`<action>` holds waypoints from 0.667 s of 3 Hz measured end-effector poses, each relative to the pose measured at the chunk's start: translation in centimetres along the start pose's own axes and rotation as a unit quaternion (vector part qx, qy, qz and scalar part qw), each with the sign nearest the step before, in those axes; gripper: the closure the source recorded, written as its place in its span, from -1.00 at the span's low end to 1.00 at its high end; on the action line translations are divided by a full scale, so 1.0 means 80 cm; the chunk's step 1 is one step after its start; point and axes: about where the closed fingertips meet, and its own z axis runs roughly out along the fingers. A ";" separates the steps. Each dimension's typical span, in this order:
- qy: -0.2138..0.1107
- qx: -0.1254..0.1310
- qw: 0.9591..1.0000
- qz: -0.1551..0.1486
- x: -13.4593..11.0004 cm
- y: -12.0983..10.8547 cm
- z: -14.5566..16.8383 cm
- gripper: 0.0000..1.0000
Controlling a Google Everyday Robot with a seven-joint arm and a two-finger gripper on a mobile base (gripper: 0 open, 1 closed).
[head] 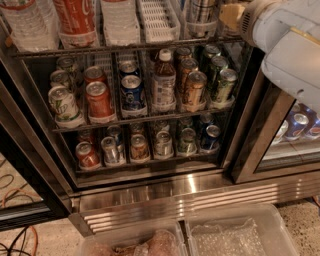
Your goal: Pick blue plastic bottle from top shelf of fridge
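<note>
The fridge (200,197) stands open in front of me, its ribbed steel base panel low in the view. The top shelf (159,21) runs along the upper edge, with white slotted lane trays. On it stand a clear water bottle (25,22), a red cola bottle (75,20), a white bottle (119,17) and a silvery container (201,12). No blue plastic bottle shows; the shelf's upper part is cut off. My white arm (290,45) reaches in from the upper right. My gripper (229,15) is at the shelf's right end, mostly cut off.
Two wire racks below hold rows of small cans (100,97) and a white-capped bottle (163,82). A second cooler's glass door (297,127) is at the right. Two clear plastic bins (235,235) sit on the floor in front. Cables (17,235) lie at lower left.
</note>
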 end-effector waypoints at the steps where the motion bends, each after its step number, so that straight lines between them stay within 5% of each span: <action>1: -0.028 0.000 1.000 0.000 -0.024 -0.004 -0.008 1.00; 2: -0.057 -0.006 0.998 -0.011 -0.051 -0.004 -0.020 1.00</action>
